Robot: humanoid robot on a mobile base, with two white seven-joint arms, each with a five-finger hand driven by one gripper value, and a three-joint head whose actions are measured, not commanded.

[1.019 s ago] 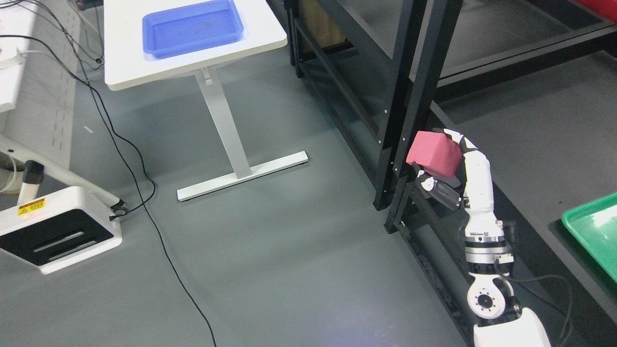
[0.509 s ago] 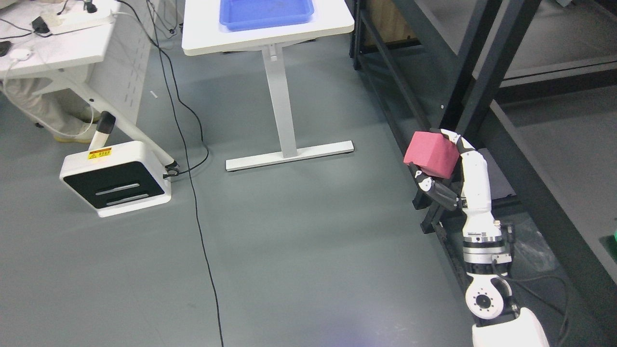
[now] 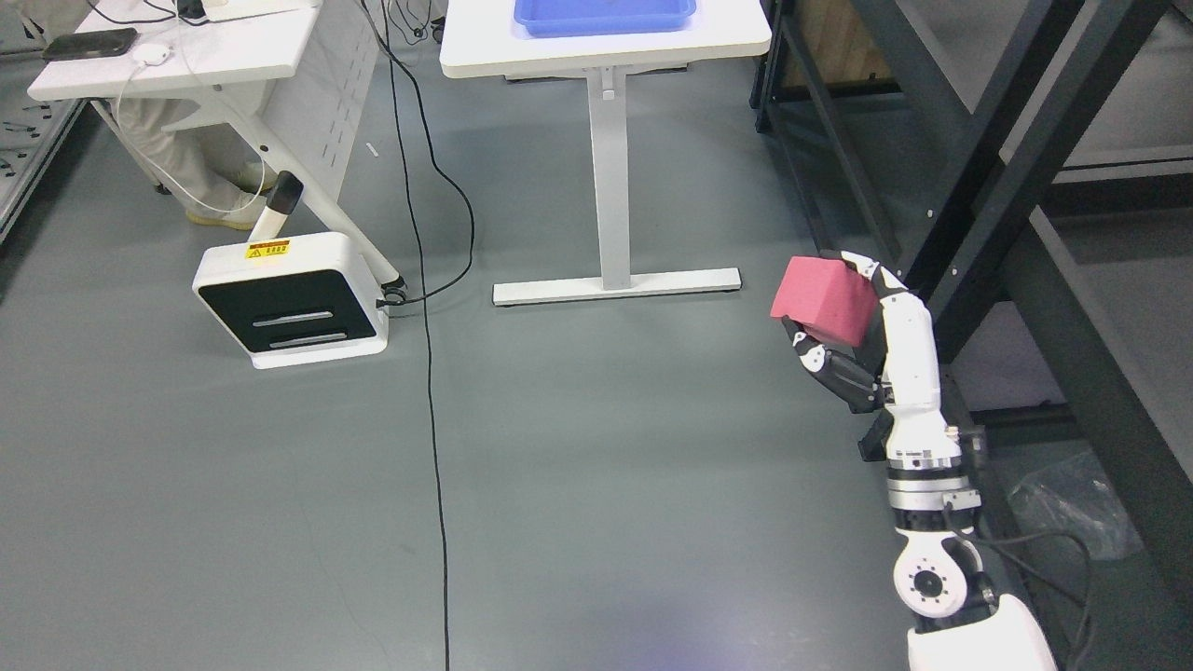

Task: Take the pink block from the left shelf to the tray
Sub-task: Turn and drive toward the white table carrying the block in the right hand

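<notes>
black shelf frame (image 3: 1007, 177) at right. white table (image 3: 606, 42) at top centre w/ blue tray (image 3: 606, 20) on it, partly cut off by top edge. right hand (image 3: 853, 349) raised over floor beside shelf, fingers closed around pink block (image 3: 823, 300), well apart from tray.

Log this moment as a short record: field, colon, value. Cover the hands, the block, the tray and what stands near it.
right hand: raised, fingers closed on the pink block
left hand: out of view
pink block: held above the grey floor, beside the black shelf frame
blue tray: on the white table, top of the picture
tray contents: none visible
</notes>
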